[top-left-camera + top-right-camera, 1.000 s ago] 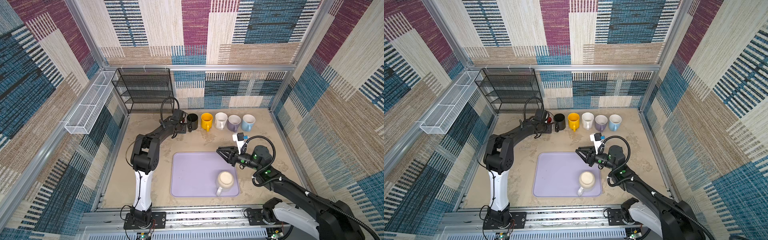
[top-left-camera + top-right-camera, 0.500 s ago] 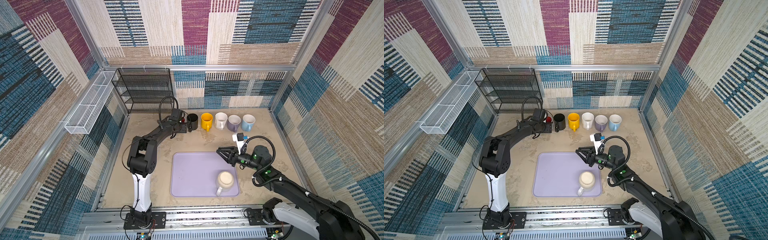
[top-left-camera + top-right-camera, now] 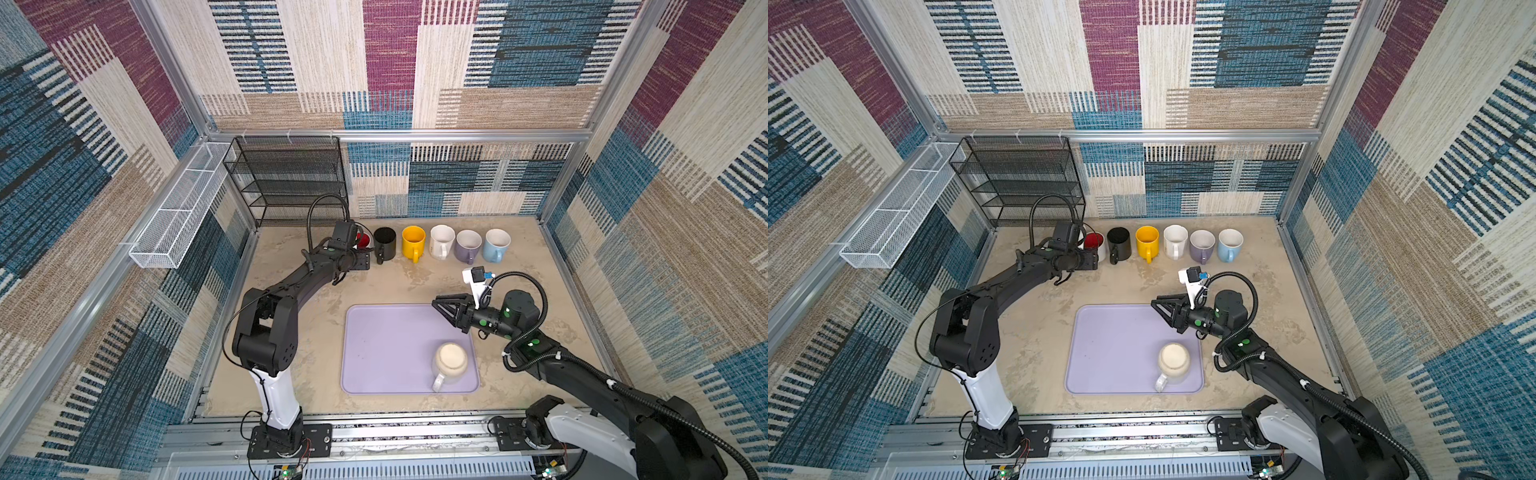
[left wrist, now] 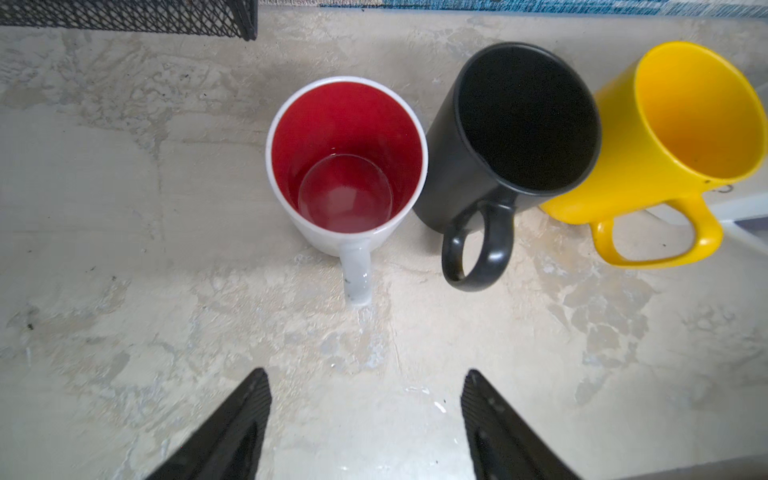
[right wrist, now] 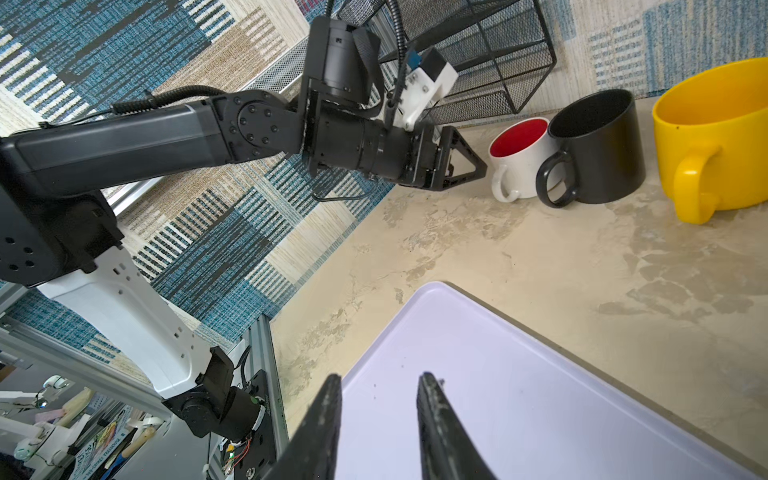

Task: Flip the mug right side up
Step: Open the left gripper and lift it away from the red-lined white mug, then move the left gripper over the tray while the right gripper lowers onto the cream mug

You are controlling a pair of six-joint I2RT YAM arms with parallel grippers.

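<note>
My left gripper (image 4: 365,376) is wide open and has hold of nothing. Its jaws have spread over the last moment, and bare table (image 4: 124,249) lies between them. Just ahead of the tips, clear of them, is the handle (image 4: 356,270) of the red-lined mug (image 4: 347,166). That mug stands mouth up at the end of the row, just beside the black mug (image 4: 519,124), with the yellow mug (image 4: 685,124) next along. I judge that I have just let it go, so this one is finished: upright, settled, not leaning.

My right gripper (image 5: 379,378) hangs over the far edge of the lilac tray (image 3: 386,345). Its jaws are only a little apart and empty, and it has not shifted in that time.

Nearer in, near the tray's front right corner, sits the cream mug (image 3: 450,361), handle towards my base. In both top views its upper face looks like a closed disc, not an opening, so I take it to be upside down — untouched so far, and the one left to turn. It is closer to my right gripper than to my left.
</note>
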